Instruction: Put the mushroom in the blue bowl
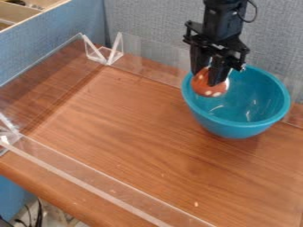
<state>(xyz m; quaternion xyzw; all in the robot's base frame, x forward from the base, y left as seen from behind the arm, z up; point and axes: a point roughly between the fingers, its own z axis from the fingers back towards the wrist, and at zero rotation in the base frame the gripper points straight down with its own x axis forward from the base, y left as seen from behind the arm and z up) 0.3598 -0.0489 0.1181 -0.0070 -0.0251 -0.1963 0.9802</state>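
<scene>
the likeliest slip from here is a bad drop: the mushroom hangs over the far-left part of the blue bowl, close above its rim rather than over the middle, so if the jaws let go as they stand the toy could clip the rim and bounce out onto the wooden table; it is rounded and looks light, so it would probably roll, perhaps toward the clear acrylic wall at the far left; a second risk is the glossy bowl itself, which sits at the right edge of the table and looks light enough to be nudged if the fingers dip and catch its wall; a third is the toy sticking to one finger on release and coming away sideways; shifting a little toward the bowl's centre before opening would, in my judgement, take care of most of this

the black gripper comes straight down from the top of the view, its wrist upright and fingers pointing down at the bowl's far-left side; the jaws are clamped on the mushroom, whose reddish-brown cap shows between the two dark fingers, level with or just above the rim; whether it touches the bowl i cannot tell
</scene>
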